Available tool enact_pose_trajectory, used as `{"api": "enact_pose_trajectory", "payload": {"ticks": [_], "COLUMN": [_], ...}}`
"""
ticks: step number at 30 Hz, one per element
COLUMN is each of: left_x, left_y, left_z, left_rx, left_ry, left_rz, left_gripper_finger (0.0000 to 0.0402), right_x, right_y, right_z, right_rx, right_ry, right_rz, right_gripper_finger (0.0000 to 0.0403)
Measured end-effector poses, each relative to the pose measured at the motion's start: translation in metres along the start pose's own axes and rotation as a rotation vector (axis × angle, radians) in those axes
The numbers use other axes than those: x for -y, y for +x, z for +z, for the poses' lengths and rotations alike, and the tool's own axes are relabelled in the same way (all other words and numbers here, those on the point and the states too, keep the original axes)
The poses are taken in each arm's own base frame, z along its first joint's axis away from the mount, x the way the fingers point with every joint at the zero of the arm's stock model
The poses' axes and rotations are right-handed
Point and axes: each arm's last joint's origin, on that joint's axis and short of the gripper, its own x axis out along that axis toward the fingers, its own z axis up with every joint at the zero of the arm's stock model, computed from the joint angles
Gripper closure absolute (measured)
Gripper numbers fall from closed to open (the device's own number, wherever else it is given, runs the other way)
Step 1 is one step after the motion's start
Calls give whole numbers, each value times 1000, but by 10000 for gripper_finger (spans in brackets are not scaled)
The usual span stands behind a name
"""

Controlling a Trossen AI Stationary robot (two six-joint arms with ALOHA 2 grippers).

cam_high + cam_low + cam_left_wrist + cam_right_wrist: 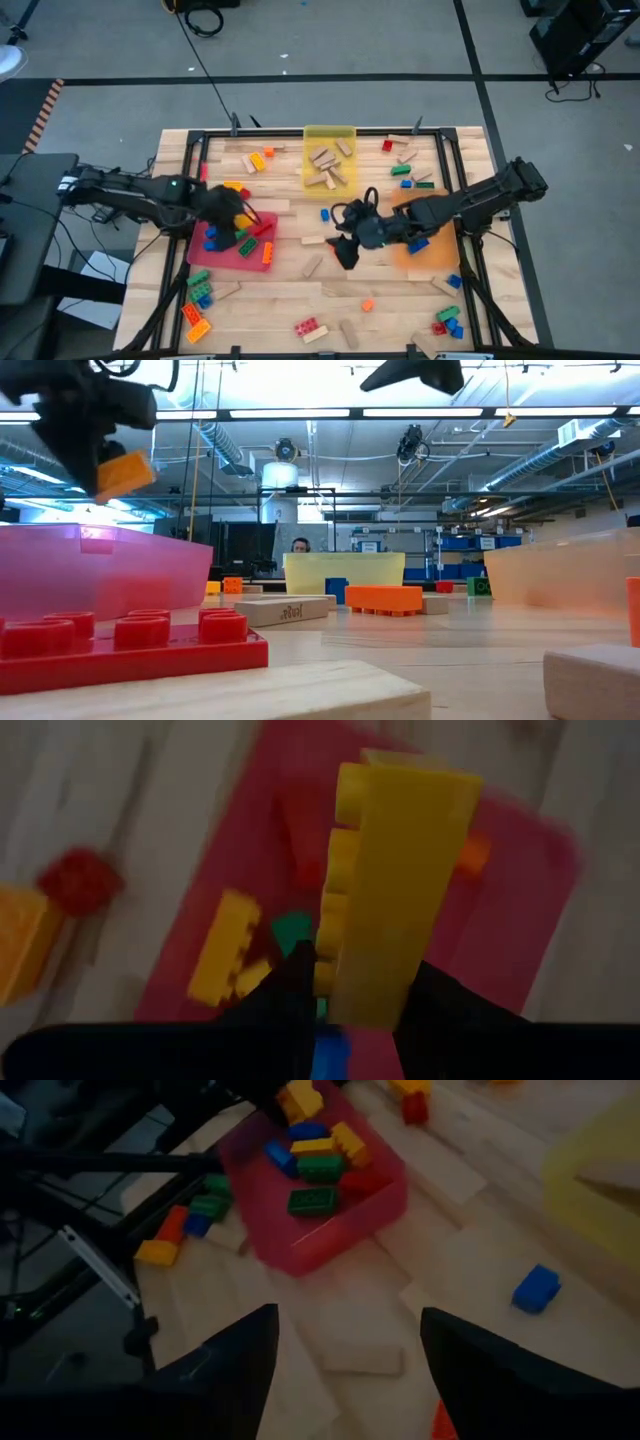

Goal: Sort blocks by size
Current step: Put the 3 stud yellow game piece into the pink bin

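Note:
My left gripper [240,212] is over the red tray [215,250], shut on a long yellow brick [400,870]. The brick also shows in the low view [125,472], above the tray's wall [100,570]. Several red, yellow, green and blue bricks lie in that tray [330,1220]. My right gripper [345,255] hangs open and empty above the middle of the table [350,1370]. A tan wooden block [360,1358] lies on the table below it. Loose bricks lie scattered over the table. My left gripper pinches the yellow brick's near end [365,980] between its two fingers, one finger [290,985] on the studded side. The fingers point down toward the tray and the brick runs on along them. The brick is lifted clear above the red tray.
A yellow tray [330,135] with wooden blocks stands at the far middle. An orange tray [430,255] lies under my right arm. A blue brick [325,214] lies between the grippers. More bricks lie at the near left [197,295] and near right [447,320] corners.

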Motion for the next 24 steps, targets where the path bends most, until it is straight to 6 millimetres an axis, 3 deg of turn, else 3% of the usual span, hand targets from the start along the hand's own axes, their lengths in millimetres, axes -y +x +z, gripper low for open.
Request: {"api": "enact_pose_trajectory", "payload": {"ticks": [15, 24], "left_x": [21, 22], "left_y": [57, 65], "left_z": [3, 6], "left_rx": [-349, -356], "left_ry": [116, 44], "left_rz": [117, 158], "left_gripper_finger": [298, 257], "right_x": [-19, -25], "right_y": [-24, -39], "right_z": [-50, -75], "right_rx": [-107, -130], "right_ry": [112, 221], "right_rz": [-50, -93], "right_gripper_finger": [153, 153]}}
